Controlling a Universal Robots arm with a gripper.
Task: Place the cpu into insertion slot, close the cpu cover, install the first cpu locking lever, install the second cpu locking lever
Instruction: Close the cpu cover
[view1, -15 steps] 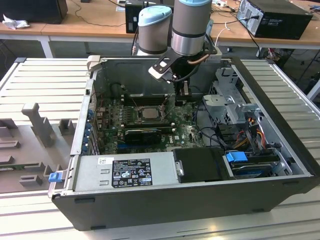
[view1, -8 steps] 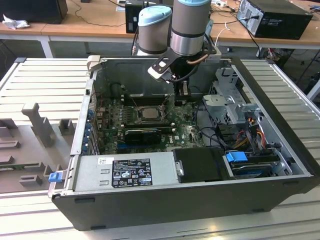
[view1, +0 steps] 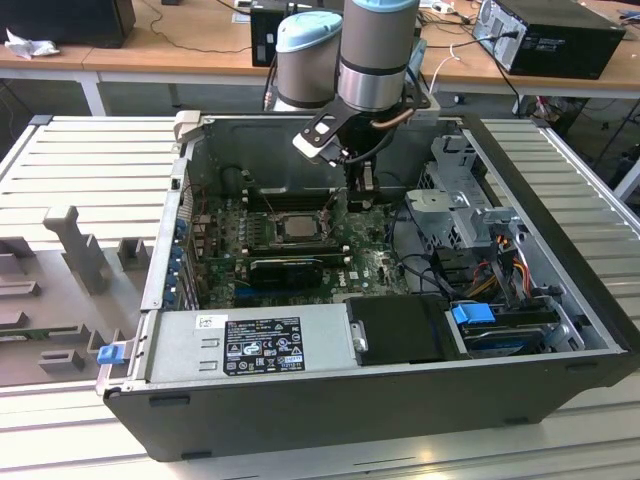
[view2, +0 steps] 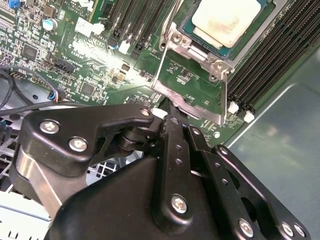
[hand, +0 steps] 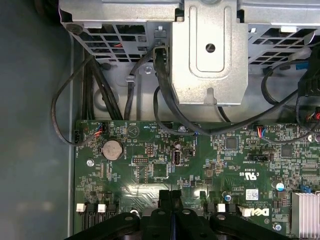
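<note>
The gripper (hand: 170, 197) is nearest. Its jaws are pressed together with nothing between them, and the tips are low over the motherboard (hand: 165, 170). Just beyond the tips in the second wrist view, the cover (view2: 200, 110) stands raised on its hinge, with board showing through its window. Its free edge is at the tips, though I cannot tell whether they touch. Farther on, the cpu (view2: 225, 17) lies flat in the slot (view1: 270, 228), uncovered. In the exterior view the cpu sits near the gripper, at about eight o'clock from it. The first step looks done. Closing the cover appears in hand but not finished, and I judge both levers are left to do.
</note>
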